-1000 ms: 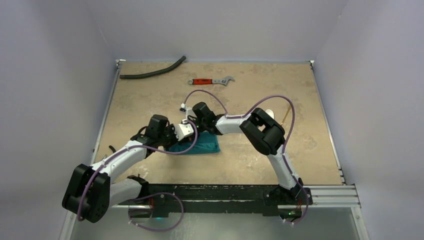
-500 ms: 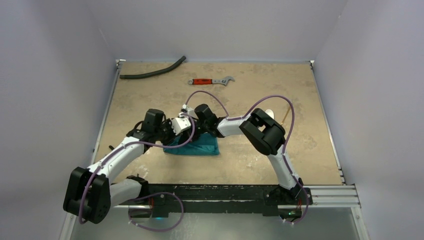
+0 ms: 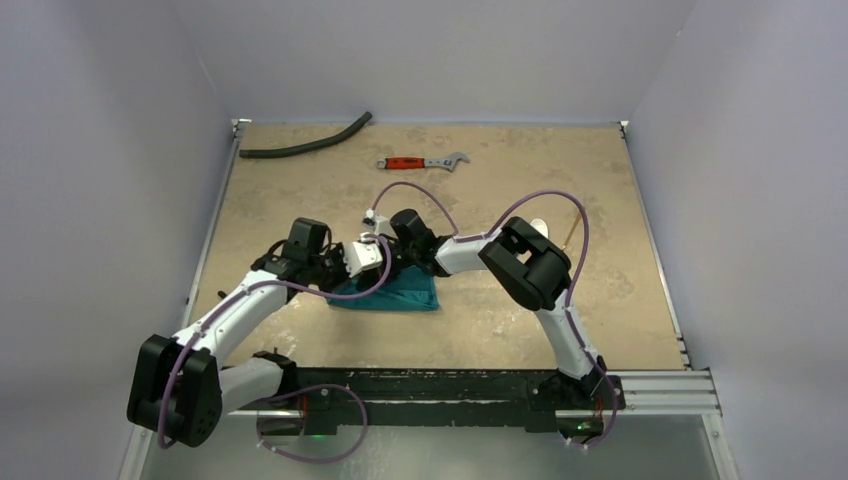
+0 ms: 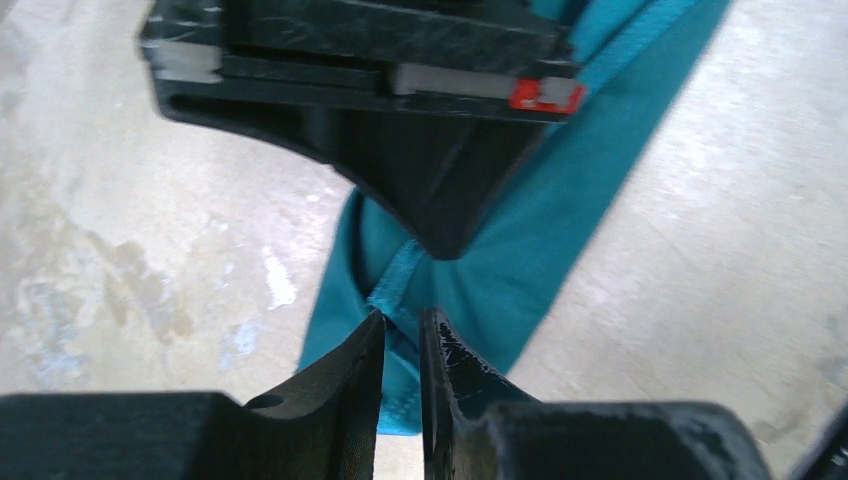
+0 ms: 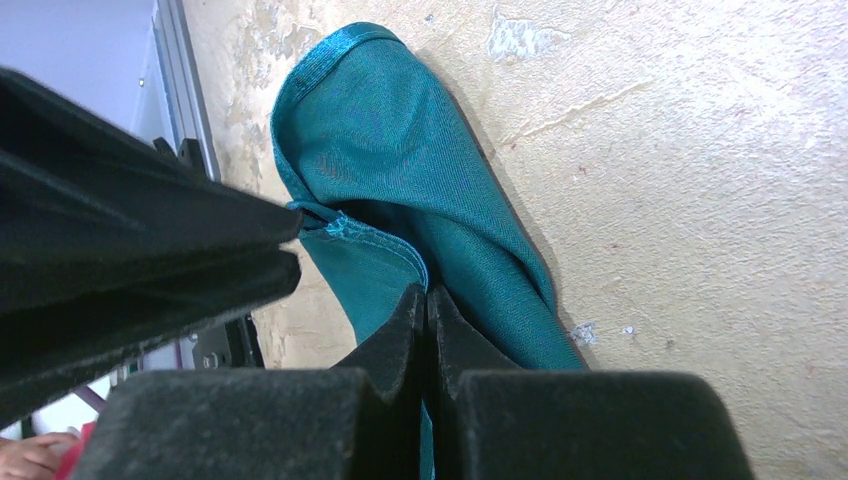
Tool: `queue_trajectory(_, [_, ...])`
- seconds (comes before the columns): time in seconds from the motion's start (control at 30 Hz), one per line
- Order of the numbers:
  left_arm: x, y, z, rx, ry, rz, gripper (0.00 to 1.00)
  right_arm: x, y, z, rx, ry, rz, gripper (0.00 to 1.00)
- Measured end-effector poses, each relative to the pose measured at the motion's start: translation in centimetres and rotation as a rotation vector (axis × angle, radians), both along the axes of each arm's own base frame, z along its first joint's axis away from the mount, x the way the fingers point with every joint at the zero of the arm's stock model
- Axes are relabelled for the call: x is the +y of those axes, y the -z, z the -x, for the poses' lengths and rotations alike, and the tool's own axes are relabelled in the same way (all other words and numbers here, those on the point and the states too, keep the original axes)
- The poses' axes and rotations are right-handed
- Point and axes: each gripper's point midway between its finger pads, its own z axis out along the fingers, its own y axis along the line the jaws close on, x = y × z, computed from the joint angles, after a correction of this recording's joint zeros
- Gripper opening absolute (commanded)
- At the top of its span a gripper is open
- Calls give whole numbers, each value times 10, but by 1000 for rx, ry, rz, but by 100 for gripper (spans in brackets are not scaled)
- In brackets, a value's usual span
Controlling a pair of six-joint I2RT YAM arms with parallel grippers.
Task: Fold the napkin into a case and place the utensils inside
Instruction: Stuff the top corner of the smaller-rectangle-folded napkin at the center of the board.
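The left hand (image 4: 402, 325) has its two fingers a narrow slit apart. The stitched hem of the napkin (image 4: 520, 250) rises to a small peak right at their tips. Teal shows through the slit, and I cannot tell whether the fingers are actually clamping the cloth or only standing on either side of it.

The right hand (image 5: 428, 298) faces it from the other side, tip almost to tip. Its fingers are pressed fully together with a fold of the napkin pinched between them, and the cloth draws up in creases towards that point. In the right wrist view the hem runs from this pinch across to the left hand's tip.

In the top view the napkin lies as a bunched, roughly folded teal strip on the counter (image 3: 500, 190). Both hands sit over its far left part, while its near right corner lies flat and uncovered.

To the right of the napkin, past the right arm's elbow, a white spoon (image 3: 540, 225) and a slim wooden utensil (image 3: 572, 232) lie on the counter. Both are partly hidden by that arm and well apart from the cloth.

Beyond the napkin, near the far edge, lies a red-handled adjustable wrench (image 3: 422, 161). A black hose (image 3: 305, 146) lies beyond the napkin to the left, in the far corner.
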Motion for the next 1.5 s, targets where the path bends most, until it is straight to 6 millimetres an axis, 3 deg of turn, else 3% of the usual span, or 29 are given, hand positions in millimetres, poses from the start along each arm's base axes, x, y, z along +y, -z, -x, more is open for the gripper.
queue_trajectory(0.2, [8, 6, -18, -61, -51, -44, 20, 0, 0, 0, -3, 0, -4, 0])
queue_trajectory(0.43, [9, 22, -14, -27, -66, -60, 20, 0, -1, 0, 0, 3, -7, 0])
queue_trajectory(0.77, [16, 38, -17, -48, -110, -82, 3, -4, -4, 5, 5, 2, -2, 0])
queue_trajectory(1.23, [8, 40, -15, -48, -112, -59, 0, -7, -7, 21, 76, -57, -13, 0])
queue_trajectory(1.5, [2, 26, -15, -34, -113, -41, 0, -6, -7, 22, 108, -47, 26, 0])
